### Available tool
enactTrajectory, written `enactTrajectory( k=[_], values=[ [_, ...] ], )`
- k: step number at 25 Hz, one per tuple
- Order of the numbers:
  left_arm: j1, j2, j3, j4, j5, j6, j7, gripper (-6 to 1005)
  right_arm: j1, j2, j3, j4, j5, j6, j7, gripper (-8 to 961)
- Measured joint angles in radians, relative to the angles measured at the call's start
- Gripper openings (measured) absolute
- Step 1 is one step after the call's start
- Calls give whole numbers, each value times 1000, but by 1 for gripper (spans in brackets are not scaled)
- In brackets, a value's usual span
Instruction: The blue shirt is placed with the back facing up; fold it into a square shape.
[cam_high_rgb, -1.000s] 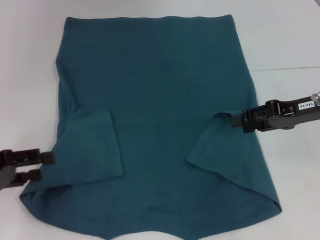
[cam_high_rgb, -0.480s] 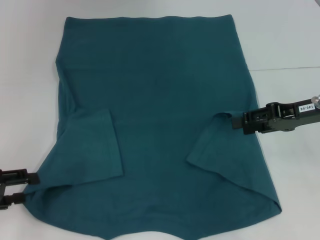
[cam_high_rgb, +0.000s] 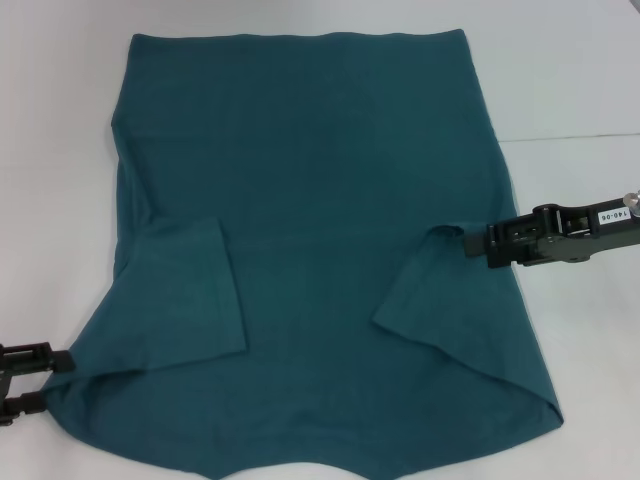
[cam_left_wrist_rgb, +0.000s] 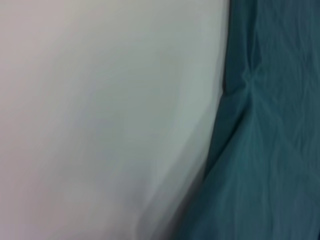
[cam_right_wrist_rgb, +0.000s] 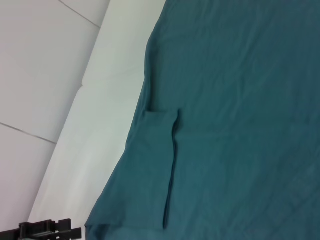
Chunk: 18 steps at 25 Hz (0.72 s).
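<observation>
the large dark teal-blue short-sleeved cloth shirt (cam_high_rgb: 320, 260) lies spread flat on the white table surface (cam_high_rgb: 570, 80), plain side up, with both sleeves folded inward onto the body. the left folded sleeve (cam_high_rgb: 185, 295) lies near the shirt's left edge; the right folded sleeve (cam_high_rgb: 425, 290) lies near its right edge. the straight hem runs along the far side of the table and the collar end points toward the robot.

the left gripper (cam_high_rgb: 35, 378) sits low at the near-left corner of the shirt, at the shoulder edge. its two dark fingers (cam_high_rgb: 30, 352) stand apart with a wide gap, their tips at the cloth border; whether cloth lies between them cannot be told. the left wrist view shows the shirt's edge (cam_left_wrist_rgb: 270, 140) against the white surface.

the right gripper (cam_high_rgb: 478, 243) reaches in from the right at the sleeve fold, its tips hovering above the cloth there. the state of its fingers cannot be told.

no containers are visible.
</observation>
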Motion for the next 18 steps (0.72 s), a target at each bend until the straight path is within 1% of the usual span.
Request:
enactTrajectory(
  k=[6, 18],
  values=[
    [0, 0, 0, -12, 18, -17, -3, 718, -3, -1, 0, 3, 0, 4, 1, 614],
    [2, -2, 10, -35, 23, -40, -9, 679, -4, -3, 1, 1, 0, 6, 6, 614]
  ],
)
